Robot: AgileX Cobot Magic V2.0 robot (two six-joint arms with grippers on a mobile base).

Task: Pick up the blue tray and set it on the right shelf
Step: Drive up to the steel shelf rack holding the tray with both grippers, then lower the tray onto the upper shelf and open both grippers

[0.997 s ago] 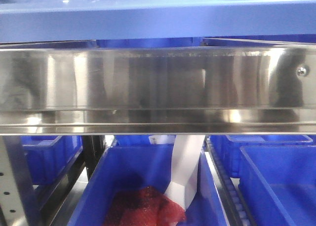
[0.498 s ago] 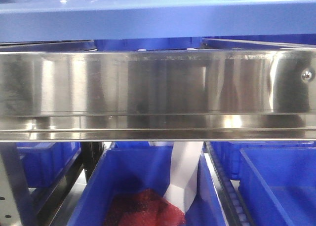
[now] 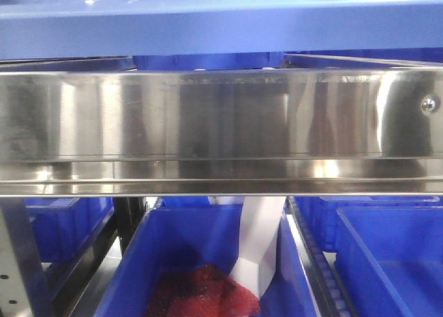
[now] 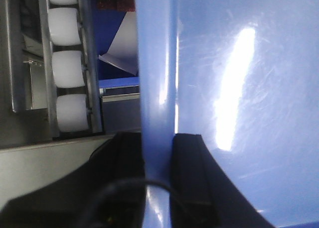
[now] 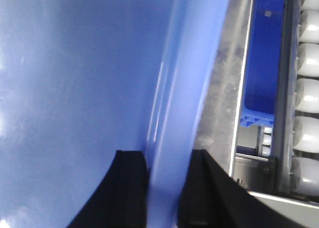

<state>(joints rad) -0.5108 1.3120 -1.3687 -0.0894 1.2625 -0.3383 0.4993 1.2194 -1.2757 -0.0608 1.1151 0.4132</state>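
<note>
Right shelf (image 3: pixel 221 116) slightly lower; blue tray (image 3: pixel 221 26) crosswise

- Tray (image 4: pixel 239 88): glossy, smooth plastic, faintly scratched; rim pinched in left gripper (image 4: pixel 157 143).
- Its fingers (image 4: pixel 189 188): matt black.
- Shelf (image 3: pixel 221 116): polished, mirror-bright metal.
- Rollers (image 5: pixel 309 96), right of right gripper (image 5: pixel 163 158): smooth white plastic, slight sheen.

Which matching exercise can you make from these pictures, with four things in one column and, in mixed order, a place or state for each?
Things:
1. blue tray
2. screw
3. red mesh item
4. white rollers

Places or states:
A. in a deep blue bin below the right shelf
B. in a row beside the tray
C. rim pinched by the left gripper and the right gripper
D. near the shelf rail's right end

Pairs: 1-C, 2-D, 3-A, 4-B
</note>
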